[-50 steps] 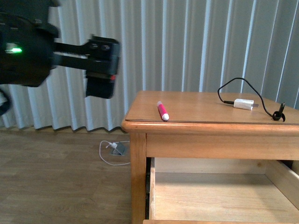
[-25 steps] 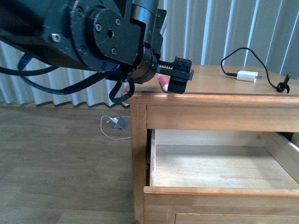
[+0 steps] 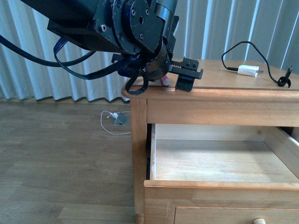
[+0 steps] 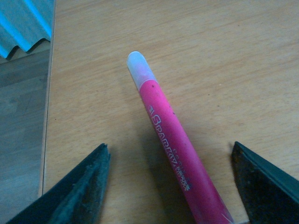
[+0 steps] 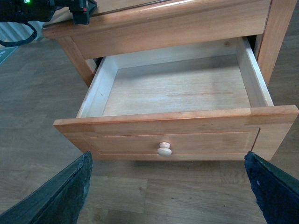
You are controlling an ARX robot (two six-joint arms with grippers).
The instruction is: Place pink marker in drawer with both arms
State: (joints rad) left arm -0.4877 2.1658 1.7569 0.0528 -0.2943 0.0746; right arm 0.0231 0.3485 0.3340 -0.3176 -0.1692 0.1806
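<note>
The pink marker (image 4: 174, 140) lies flat on the nightstand top, its white cap end pointing away from the wrist. My left gripper (image 4: 169, 149) is open and straddles it, one finger on each side, neither touching. In the front view the left gripper (image 3: 186, 74) sits low over the top's front left corner, and only a bit of the marker (image 3: 164, 80) shows behind it. The drawer (image 5: 187, 115) is pulled out, its wooden floor bare, its round knob (image 5: 164, 149) facing me. My right gripper (image 5: 168, 158) hangs open in front of the knob, a little away from it.
A white charger plug (image 3: 247, 71) with a looping black cable lies at the right of the nightstand top (image 3: 224, 93). A small grey object with a white cord (image 3: 119, 120) sits on the wooden floor by the curtain. The left arm's bulk (image 3: 131, 28) fills the upper left.
The left arm swung in from the left and came down over the marker at the nightstand's front corner. The front view itself has shifted, showing more of the open drawer.
</note>
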